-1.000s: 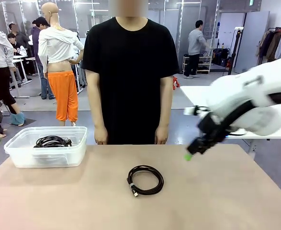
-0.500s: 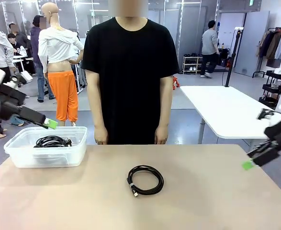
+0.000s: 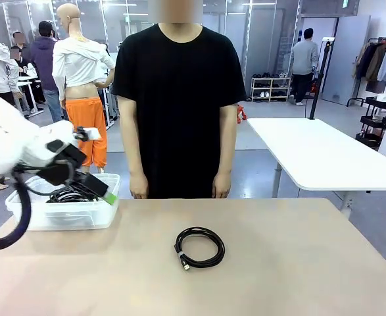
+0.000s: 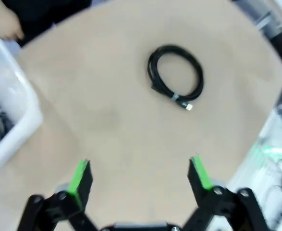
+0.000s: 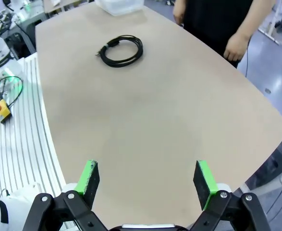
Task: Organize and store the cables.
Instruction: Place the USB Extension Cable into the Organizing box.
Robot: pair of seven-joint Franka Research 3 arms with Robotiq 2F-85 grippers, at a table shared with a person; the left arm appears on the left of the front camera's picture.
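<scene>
My left gripper (image 4: 138, 174), jaws spread and empty, hangs beside the clear plastic tub (image 3: 28, 216); my right gripper (image 5: 148, 181) is spread too. The thin black coiled cable (image 3: 200, 247) lies mid-bench (image 3: 298, 263), tied and springy. I'd straddle one strand of the ring near the tie, pinching low against the smooth tan surface.

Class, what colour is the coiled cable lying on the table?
Black, with a small pale tie; the coiled cable shows best in the front view.
</scene>
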